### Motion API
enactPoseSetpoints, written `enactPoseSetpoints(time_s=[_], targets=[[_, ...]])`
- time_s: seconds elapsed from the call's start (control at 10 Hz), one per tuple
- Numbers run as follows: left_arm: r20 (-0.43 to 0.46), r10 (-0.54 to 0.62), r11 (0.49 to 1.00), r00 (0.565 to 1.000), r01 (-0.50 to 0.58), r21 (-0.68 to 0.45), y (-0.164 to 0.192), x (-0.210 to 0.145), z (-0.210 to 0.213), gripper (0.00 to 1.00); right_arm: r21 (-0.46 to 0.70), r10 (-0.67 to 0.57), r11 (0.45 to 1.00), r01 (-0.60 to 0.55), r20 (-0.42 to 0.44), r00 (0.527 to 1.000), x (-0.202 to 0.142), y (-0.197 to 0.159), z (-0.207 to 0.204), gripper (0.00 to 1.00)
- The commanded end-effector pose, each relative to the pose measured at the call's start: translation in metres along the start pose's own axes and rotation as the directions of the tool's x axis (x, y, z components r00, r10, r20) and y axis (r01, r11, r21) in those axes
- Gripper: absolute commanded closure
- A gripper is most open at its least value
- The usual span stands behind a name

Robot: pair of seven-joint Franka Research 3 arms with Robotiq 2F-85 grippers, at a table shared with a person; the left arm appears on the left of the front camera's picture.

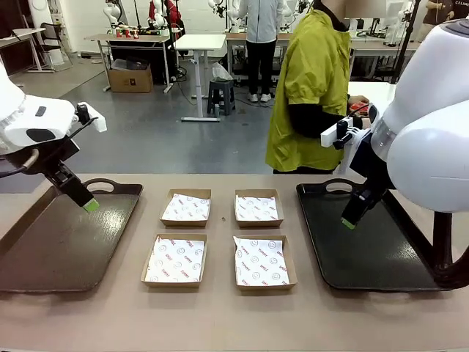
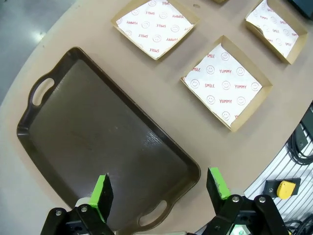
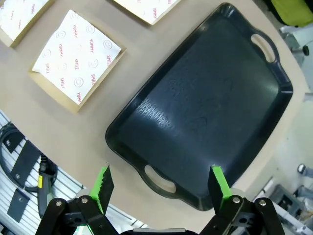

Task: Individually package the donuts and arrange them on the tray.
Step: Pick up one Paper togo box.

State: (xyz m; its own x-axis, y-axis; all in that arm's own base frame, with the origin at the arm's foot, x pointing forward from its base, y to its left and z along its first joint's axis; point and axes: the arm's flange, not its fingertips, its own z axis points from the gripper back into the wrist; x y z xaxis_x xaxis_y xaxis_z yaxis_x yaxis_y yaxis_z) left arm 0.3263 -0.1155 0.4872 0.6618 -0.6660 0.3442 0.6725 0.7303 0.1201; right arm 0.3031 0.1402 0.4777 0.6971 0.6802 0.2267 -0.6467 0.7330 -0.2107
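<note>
Black tray (image 1: 381, 249) lies directly beneath the hovering right gripper (image 1: 349, 221).

Beige table (image 1: 220, 323). Brown tray (image 1: 44, 257) flat at left end, black tray (image 1: 366, 249) at right. Between them, four shallow cardboard boxes (image 1: 175, 259) (white printed paper liners) in two-by-two grid, none touching.

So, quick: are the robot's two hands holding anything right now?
Left hand: open, empty, over the brown tray.
Right hand: open, empty, over the black tray.
</note>
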Motion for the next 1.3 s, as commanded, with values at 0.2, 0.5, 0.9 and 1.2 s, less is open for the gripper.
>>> enactPoseSetpoints(time_s=[0.2,0.5,0.9,1.2], targets=[[0.202,0.425,0.786,0.882,-0.25,-0.565,0.033,-0.002,0.015,0.0,0.676,-0.395,0.702,0.223,0.108,0.912,-0.029,-0.03,0.008,0.0],[-0.004,0.737,0.191,0.676,-0.214,-0.958,0.075,-0.041,0.028,0.0,0.973,-0.674,0.118,0.196,-0.067,0.736,-0.108,-0.088,-0.012,0.0],[-0.221,0.827,-0.123,0.517,-0.218,-0.968,0.14,-0.128,0.019,0.0,0.977,-0.759,-0.187,0.099,-0.208,0.618,-0.192,-0.138,-0.046,0.0],[-0.303,0.841,-0.168,0.447,-0.317,-0.933,0.167,-0.18,0.002,0.0,0.977,-0.816,-0.186,0.102,-0.212,0.538,-0.228,-0.156,-0.055,0.0]])
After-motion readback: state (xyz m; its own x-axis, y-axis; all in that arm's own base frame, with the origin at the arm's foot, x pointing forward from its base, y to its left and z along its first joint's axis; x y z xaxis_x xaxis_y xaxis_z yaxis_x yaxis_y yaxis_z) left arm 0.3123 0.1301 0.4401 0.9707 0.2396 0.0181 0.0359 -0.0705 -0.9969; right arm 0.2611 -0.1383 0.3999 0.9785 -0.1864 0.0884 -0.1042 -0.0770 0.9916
